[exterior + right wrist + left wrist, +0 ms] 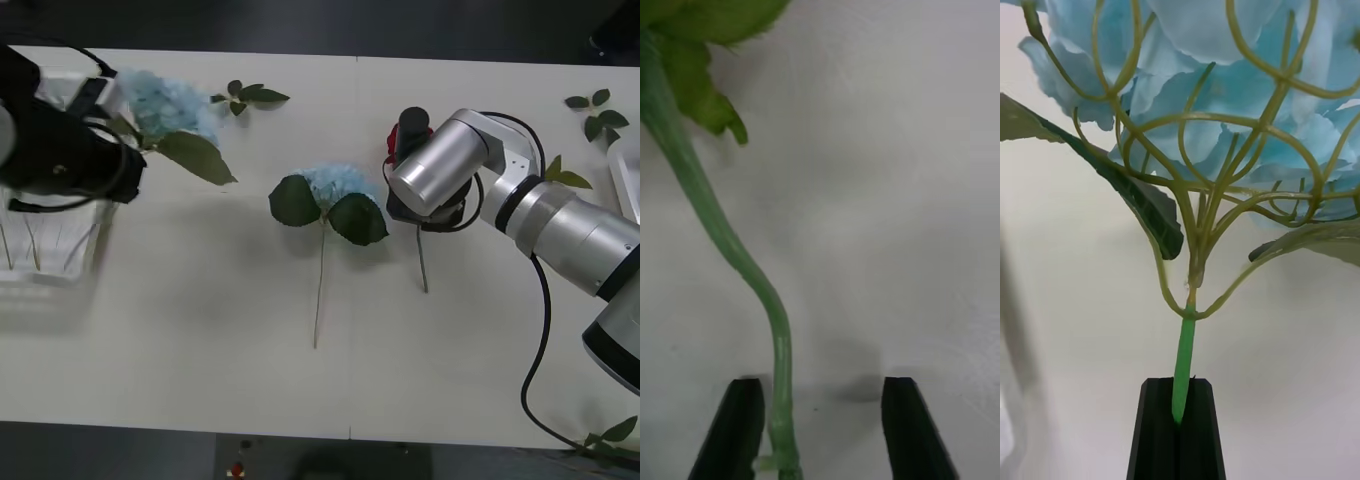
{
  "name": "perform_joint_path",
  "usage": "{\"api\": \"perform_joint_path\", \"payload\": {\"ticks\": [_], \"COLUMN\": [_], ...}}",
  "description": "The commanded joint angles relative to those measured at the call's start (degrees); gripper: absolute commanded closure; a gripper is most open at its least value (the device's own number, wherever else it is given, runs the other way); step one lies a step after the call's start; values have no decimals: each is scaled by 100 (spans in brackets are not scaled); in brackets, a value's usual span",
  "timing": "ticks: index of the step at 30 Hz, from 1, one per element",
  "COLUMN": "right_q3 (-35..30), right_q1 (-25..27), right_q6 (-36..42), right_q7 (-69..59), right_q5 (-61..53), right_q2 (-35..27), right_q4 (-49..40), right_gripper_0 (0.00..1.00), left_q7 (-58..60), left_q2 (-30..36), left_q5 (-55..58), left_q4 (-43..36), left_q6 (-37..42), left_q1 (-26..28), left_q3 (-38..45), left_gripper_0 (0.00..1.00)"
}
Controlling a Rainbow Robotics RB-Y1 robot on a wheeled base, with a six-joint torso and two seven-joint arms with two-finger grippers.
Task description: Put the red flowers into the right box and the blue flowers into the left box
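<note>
My left gripper [1178, 429] is shut on the green stem of a blue flower [1225, 97]. In the front view that pale blue flower [165, 103] hangs beside the latticed white left box [50, 255] at the table's left end. A second blue flower [335, 185] lies mid-table, its long stem pointing toward the front edge. My right gripper [824, 431] is open low over the table, with a red flower's stem [730, 240] running between its black fingers, close to one of them. The red flower's bloom [393, 146] peeks out beside the right wrist. The right box's rim [626, 175] shows at the right edge.
Loose green leaf sprigs lie at the back centre [250, 97], the back right [598, 110], beside the right forearm [562, 175] and at the front right corner [612, 433]. The table's front half is open white surface.
</note>
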Motion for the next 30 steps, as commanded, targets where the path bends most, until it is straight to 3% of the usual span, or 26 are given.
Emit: {"api": "perform_joint_path", "payload": {"ticks": [1,7,14,19,24,30], "right_q3": [-94,-199,-718,-1254,-1746,-2054], "right_q1": [30,30,-93,-577,-1157,-1324], "right_q6": [-16,-16,441,1662,2699,2814], "right_q7": [239,248,459,1197,2102,3676], "right_q5": [0,8,-62,-827,-1793,-2734], "right_q2": [-130,-244,-701,-1650,-3013,-4305], "right_q4": [-58,-128,-655,-1420,-1842,-1736], "right_gripper_0": [100,100,100,100,100,100], "left_q7": [-510,-519,-537,-580,-607,-616], "left_q2": [-15,37,37,99,125,90], "left_q5": [474,773,650,360,-97,-502], "left_q4": [-72,24,710,1132,1571,2099], "left_q6": [556,1040,539,-437,-1702,-2678], "left_q1": [323,718,947,1228,1465,1492], "left_q3": [1256,3233,4156,4165,3805,3251], "left_gripper_0": [100,100,100,100,100,100]}}
